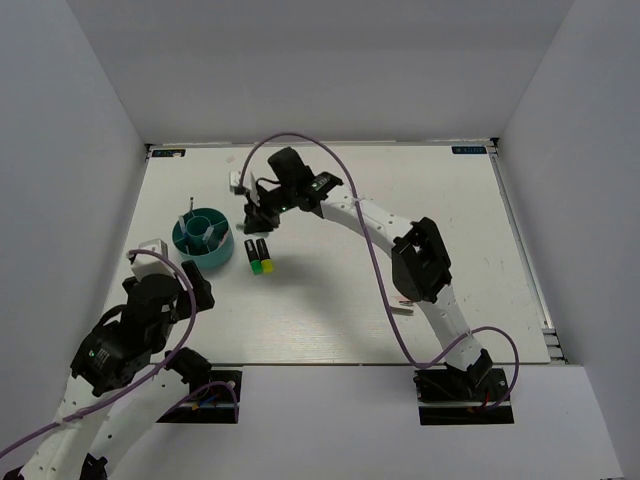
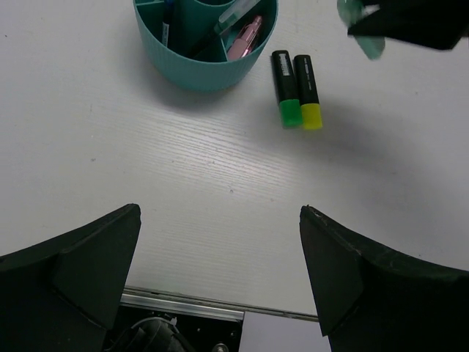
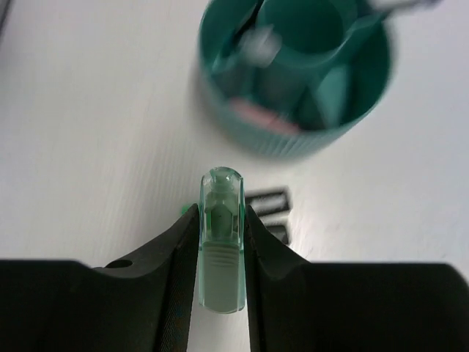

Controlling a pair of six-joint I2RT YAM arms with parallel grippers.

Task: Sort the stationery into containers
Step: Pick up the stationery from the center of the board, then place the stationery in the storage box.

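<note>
Standing upright, teal holder (image 2: 205, 70) contains pink marker (image 2: 245, 40) and blue pen (image 2: 167, 26) (separate compartments); right gripper (image 3: 220, 220) pinches pale green marker (image 3: 221, 271); left gripper (image 2: 220, 213) jaws spread wide.

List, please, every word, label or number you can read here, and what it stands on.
Nothing is legible.
Green-ended marker: white print, too small to read.
Yellow-ended marker: white print, too small to read.
Left far-corner label: too small.
Right far-corner label: too small.
Pale green marker: no print shows.
</note>
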